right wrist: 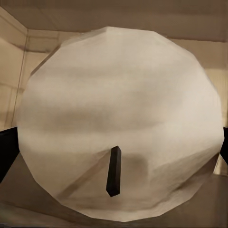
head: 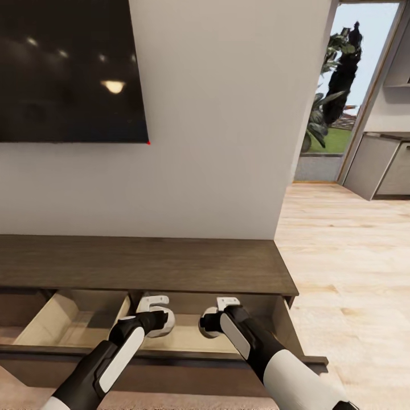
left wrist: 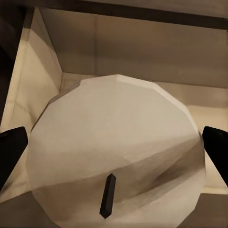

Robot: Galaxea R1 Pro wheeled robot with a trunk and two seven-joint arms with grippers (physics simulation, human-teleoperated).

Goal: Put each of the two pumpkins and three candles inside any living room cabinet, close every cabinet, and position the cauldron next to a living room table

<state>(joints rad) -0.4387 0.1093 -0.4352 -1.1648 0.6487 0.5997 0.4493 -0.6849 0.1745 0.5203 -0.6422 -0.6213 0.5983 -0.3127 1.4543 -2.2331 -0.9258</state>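
Each gripper — left gripper (left wrist: 114, 147) and right gripper (right wrist: 114, 142) — has its fingers clamped on a pale candle (left wrist: 114, 152) with a dark wick, over the open drawer (head: 51, 322). Lower both until the bases appear seated, then part the fingers — not before.

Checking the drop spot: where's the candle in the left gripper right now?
In the head view the left gripper holds the candle over the cabinet's open drawer, just left of the right gripper's candle.
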